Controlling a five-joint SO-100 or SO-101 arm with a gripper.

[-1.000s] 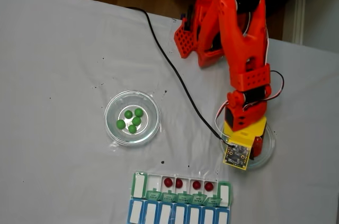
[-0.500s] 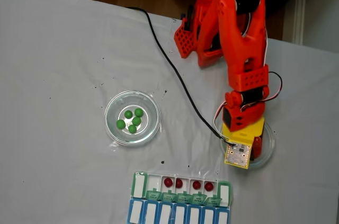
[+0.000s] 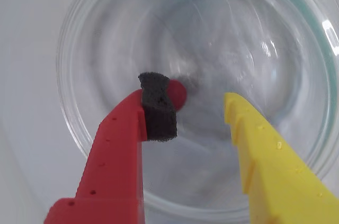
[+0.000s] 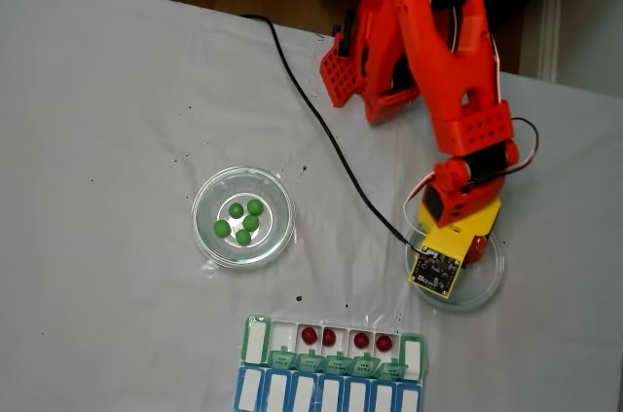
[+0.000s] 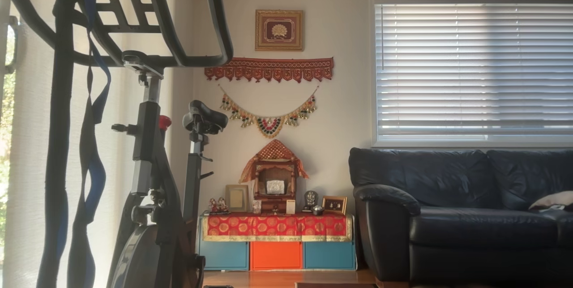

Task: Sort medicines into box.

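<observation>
The arm, having swung its wrist rightward since the earlier fixed-view frames, is now lowering the gripper (image 3: pixel 198 102) into the right-hand glass dish (image 4: pixel 494 276), fingers standing wide apart and holding nothing, with the last red ball (image 3: pixel 178 93) lying against the red finger's foam pad (image 3: pixel 158 113).

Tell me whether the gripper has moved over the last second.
Yes. In the fixed view the gripper has shifted slightly up and right within the glass dish, away from the pill organiser.
</observation>
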